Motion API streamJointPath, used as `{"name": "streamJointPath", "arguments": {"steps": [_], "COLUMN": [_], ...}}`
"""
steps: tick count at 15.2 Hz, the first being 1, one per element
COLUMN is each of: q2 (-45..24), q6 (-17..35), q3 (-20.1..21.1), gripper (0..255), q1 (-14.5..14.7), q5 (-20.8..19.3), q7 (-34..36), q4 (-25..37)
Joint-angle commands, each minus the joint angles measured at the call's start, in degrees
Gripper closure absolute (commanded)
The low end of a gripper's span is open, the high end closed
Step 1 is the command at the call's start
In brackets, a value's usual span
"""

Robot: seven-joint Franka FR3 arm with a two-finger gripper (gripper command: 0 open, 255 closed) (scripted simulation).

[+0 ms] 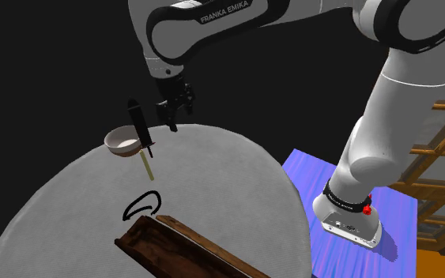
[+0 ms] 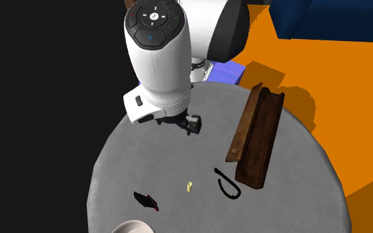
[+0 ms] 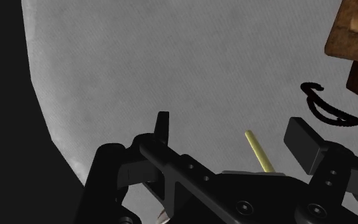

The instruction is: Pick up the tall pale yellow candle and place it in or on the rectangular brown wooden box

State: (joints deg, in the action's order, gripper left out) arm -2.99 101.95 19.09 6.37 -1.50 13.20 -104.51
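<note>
In the shoulder view, the hand [image 1: 173, 110] is seen raised over the round grey tabletop [image 1: 228, 170]; the thin pale yellow candle [image 1: 145, 167] is found standing on the tabletop at the hand's seven o'clock, apart from it; a white bowl [image 1: 123, 142] is set at the candle's ten o'clock; a black loop [image 1: 139, 207] is laid at its six o'clock, with the brown wooden box [image 1: 181, 249] at the loop's five o'clock.

In the second exterior view, the candle [image 2: 189, 186] is placed at the hand's [image 2: 190, 124] six o'clock; the loop [image 2: 228, 184] is seen at the candle's three o'clock, just beside the box [image 2: 258, 136].

In the wrist view, the fingers [image 3: 163, 127] are held well apart, so the hand [image 3: 233, 135] is open; the candle [image 3: 258, 151] is framed between them, touched by neither.
</note>
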Motion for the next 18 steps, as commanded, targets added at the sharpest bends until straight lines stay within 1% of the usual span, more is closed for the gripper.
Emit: {"name": "streamJointPath", "arguments": {"steps": [1, 6, 9, 11, 12, 18], "q2": [-4.74, -16.70, -24.47, -30.10, -31.62, -31.21], "q6": [-0.08, -1.47, -3.45, -5.42, -6.04, -1.17], "q3": [0.69, 1.51, 1.47, 1.24, 1.13, 1.04], "gripper": [0, 0, 0, 0, 0, 0], "q1": [0.94, 4.27, 6.95, 9.06, 9.66, 9.11], "q5": [-1.19, -4.40, -6.31, -7.51, -7.80, -7.80], "q7": [1.69, 5.24, 6.82, 7.57, 7.71, 7.93], "q4": [4.41, 16.75, 26.00, 33.38, 35.48, 30.15]}}
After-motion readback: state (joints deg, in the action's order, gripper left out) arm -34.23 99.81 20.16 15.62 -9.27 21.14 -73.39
